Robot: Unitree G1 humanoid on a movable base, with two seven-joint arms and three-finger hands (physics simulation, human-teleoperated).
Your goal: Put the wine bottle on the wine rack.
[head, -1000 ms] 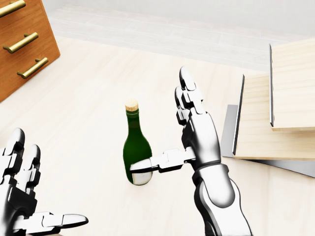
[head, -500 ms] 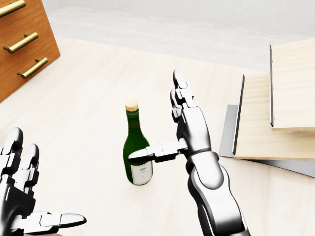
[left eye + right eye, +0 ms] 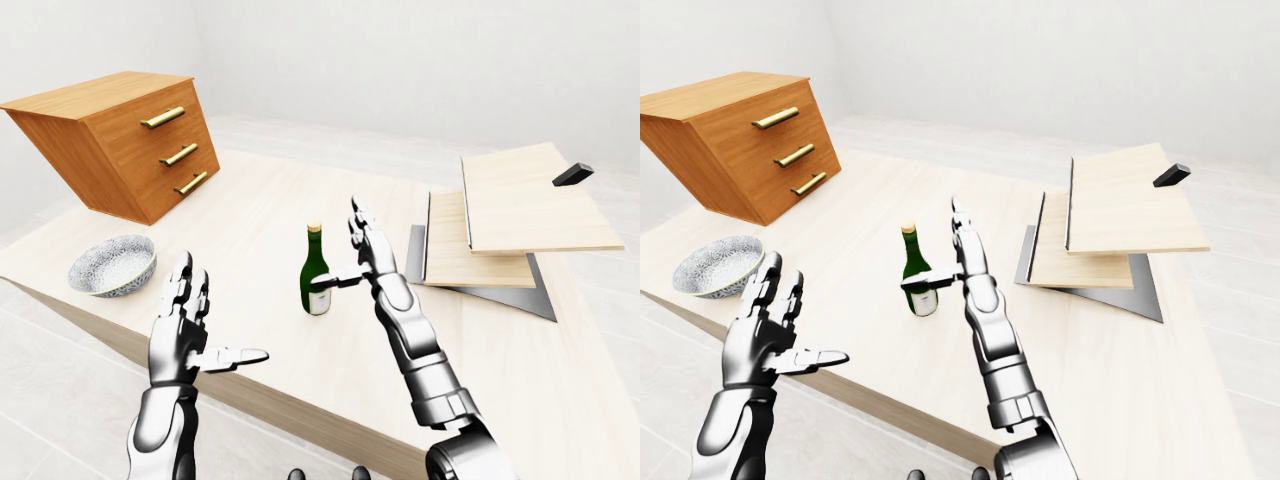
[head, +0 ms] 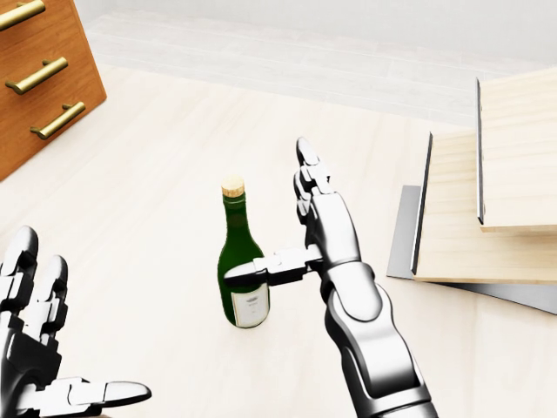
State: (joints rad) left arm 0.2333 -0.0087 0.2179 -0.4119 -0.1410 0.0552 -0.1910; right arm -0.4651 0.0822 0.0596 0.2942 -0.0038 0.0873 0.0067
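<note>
Left-eye view: wine bottle (image 3: 316, 283) upright on tabletop (image 3: 270, 215), wine rack (image 3: 500, 235) well apart to right; bowl (image 3: 112, 265) far left. Head view: right hand (image 4: 300, 228) open beside bottle, thumb across its shoulder, not closed; reach step, next needs fingers wrapping. Right-eye view: left hand (image 3: 770, 330) open, idle.
</note>
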